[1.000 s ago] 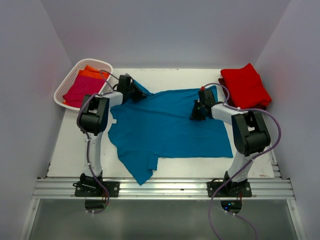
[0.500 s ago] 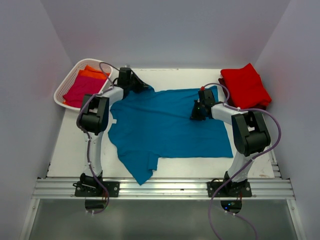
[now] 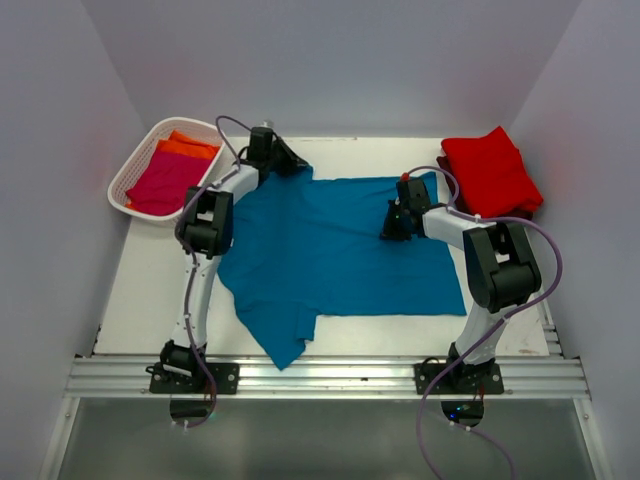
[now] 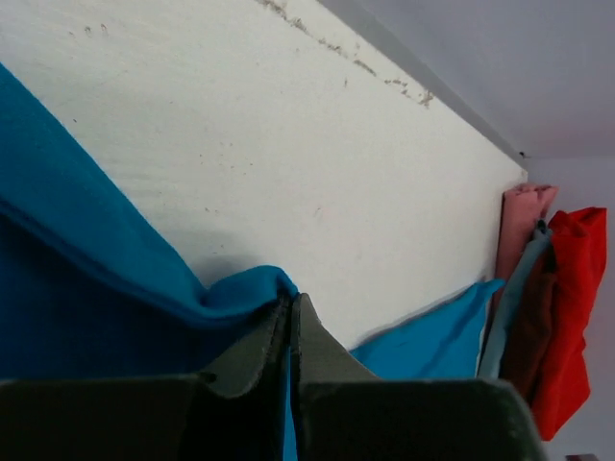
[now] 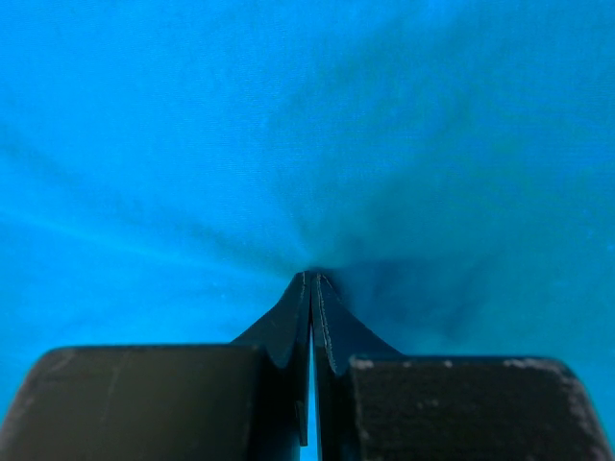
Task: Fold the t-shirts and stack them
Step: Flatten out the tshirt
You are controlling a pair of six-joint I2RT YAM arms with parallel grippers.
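Top external, soft teal t-shirt [image 3: 330,250] spread flat, white lattice basket [image 3: 128,168]

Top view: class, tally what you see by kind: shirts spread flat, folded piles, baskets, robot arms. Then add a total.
Teal blue cloth t-shirt, spread flat: 1
Folded cloth pile topped in red: 1
White plastic lattice basket: 1
Black-and-white robot arms, left and right: 2
Total: 5
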